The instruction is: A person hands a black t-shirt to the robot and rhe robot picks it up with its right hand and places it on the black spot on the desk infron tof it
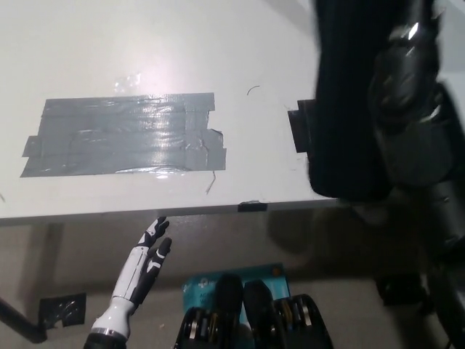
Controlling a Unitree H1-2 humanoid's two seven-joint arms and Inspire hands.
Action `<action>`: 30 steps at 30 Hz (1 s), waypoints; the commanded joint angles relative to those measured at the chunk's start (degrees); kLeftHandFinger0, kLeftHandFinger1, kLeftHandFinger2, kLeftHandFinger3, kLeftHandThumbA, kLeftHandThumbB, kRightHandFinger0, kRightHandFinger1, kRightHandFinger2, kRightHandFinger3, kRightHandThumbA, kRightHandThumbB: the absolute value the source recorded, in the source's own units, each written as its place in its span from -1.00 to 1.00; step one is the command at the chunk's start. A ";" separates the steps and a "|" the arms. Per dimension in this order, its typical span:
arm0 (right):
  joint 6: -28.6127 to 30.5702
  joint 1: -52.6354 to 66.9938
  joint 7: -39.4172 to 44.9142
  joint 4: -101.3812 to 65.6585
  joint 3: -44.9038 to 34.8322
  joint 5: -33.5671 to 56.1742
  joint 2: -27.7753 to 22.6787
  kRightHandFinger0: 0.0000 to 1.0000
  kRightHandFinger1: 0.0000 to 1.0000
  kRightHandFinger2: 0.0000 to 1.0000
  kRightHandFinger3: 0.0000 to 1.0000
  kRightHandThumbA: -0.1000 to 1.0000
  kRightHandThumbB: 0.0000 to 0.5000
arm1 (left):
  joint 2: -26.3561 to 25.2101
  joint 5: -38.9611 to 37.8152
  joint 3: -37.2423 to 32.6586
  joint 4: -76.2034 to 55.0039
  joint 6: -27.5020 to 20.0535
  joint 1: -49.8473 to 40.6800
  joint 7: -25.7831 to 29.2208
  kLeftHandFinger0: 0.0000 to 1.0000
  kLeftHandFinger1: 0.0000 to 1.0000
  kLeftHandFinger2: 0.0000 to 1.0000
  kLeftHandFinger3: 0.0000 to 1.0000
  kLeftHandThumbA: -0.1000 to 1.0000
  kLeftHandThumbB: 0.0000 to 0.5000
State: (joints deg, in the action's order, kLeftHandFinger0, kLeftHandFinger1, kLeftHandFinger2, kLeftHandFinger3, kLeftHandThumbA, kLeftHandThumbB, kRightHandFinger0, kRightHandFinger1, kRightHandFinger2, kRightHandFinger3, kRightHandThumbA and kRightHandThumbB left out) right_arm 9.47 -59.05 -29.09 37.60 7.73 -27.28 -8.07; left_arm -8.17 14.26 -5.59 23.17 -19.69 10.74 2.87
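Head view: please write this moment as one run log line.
black t-shirt: hanging at right arm, blurred | tape patch: bare | right hand: not visible | left hand: open, below desk

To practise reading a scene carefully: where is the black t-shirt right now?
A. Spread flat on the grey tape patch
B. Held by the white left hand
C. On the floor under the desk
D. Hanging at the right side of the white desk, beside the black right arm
D: the black t-shirt hangs at the right of the white desk, clear of the grey tape patch.
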 commanded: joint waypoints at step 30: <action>-20.16 -0.63 64.82 -17.02 23.67 13.22 -30.77 1.00 1.00 1.00 1.00 0.39 1.00 | -2.29 -0.25 -0.49 -2.42 1.68 5.54 -2.96 0.61 0.89 0.80 1.00 1.00 0.75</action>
State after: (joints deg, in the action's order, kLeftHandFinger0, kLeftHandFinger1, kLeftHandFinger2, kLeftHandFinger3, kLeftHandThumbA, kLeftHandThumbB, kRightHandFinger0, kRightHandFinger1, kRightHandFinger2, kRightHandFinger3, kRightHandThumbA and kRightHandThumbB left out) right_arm 14.26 -57.36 -24.74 65.10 32.43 -37.07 -12.46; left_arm -8.88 14.29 -5.85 23.05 -17.38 11.97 1.61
